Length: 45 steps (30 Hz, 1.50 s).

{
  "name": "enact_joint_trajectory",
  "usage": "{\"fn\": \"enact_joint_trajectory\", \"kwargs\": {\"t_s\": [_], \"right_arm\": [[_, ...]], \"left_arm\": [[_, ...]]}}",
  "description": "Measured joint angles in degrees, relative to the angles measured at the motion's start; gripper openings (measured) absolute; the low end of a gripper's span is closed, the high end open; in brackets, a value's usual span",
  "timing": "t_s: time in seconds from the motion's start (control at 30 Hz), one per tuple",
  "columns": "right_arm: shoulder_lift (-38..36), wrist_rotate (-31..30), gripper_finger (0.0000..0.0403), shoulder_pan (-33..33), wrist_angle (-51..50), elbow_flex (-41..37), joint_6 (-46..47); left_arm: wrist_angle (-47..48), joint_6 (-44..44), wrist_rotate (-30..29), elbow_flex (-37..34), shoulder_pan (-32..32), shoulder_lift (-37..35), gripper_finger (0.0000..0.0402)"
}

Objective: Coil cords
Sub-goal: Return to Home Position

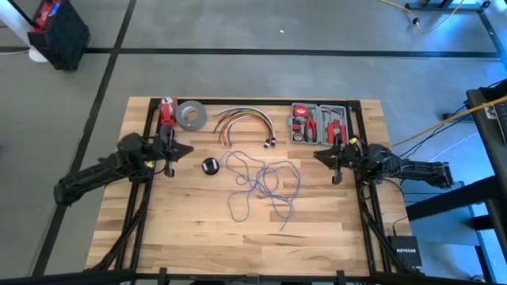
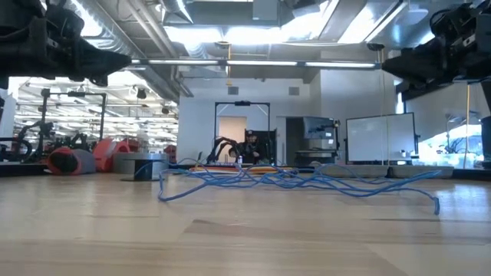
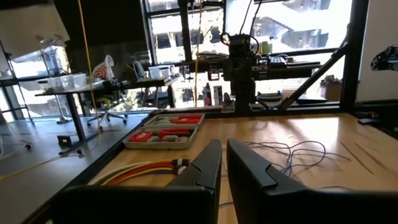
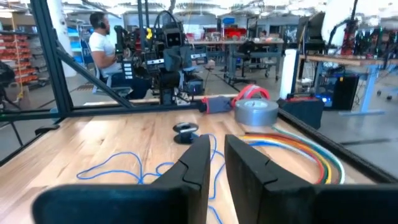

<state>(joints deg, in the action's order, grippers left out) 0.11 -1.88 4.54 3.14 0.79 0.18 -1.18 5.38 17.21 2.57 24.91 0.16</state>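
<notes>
The cords, one long thin bluish wire (image 1: 261,184), lie in loose tangled loops on the middle of the wooden table, resting flat on the boards; they also show in the low view (image 2: 291,180) and both wrist views (image 3: 292,152) (image 4: 124,168). My left gripper (image 1: 188,149) hovers at the table's left side, pointing level toward the cords, its fingers (image 3: 208,162) close together with nothing between them. My right gripper (image 1: 317,155) hovers at the right side, facing it, its fingers (image 4: 199,155) likewise close together and empty. Both stand clear of the wire.
Along the far edge lie a grey tape roll (image 1: 191,115), an arched bundle of orange, red and white cables (image 1: 242,119) and an open tool case (image 1: 318,124). A small black round thing (image 1: 210,165) sits left of the cords. A person (image 4: 102,43) sits beyond the table.
</notes>
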Motion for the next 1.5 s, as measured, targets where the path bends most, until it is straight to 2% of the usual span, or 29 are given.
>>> {"fn": "enact_joint_trajectory", "kwargs": {"t_s": [0.1, 0.8, 0.97, 1.07, 1.23, 1.5], "right_arm": [[0.0, -0.06, 0.0053, 0.0, -0.97, -0.08, 0.62], [0.02, -1.06, 0.0053, 0.0, 0.06, -0.25, -1.64], [0.01, -5.8, 0.0053, 0.0, -0.17, -0.27, -1.92], [0.01, -3.96, 0.0053, 0.0, 0.13, -0.3, -1.43], [0.03, 2.54, 0.0053, 0.0, -1.76, -0.32, -0.21], [0.01, 1.54, 0.0053, 0.0, -1.91, -0.34, 0.05]], "left_arm": [[-2.55, 0.44, 0.0, -2.01, 0.07, 0.03, 0.002], [-2.96, -0.22, -1.31, -2.04, 0.11, 0.04, 0.002], [-2.81, -0.17, -1.31, -2.04, 0.11, 0.04, 0.002], [-2.81, 0.03, -1.31, -2.04, 0.11, 0.04, 0.002], [-2.78, 0.11, -1.33, -2.04, 0.12, 0.04, 0.002], [-2.01, 0.2, -1.36, -2.04, 0.11, 0.04, 0.002]]}}
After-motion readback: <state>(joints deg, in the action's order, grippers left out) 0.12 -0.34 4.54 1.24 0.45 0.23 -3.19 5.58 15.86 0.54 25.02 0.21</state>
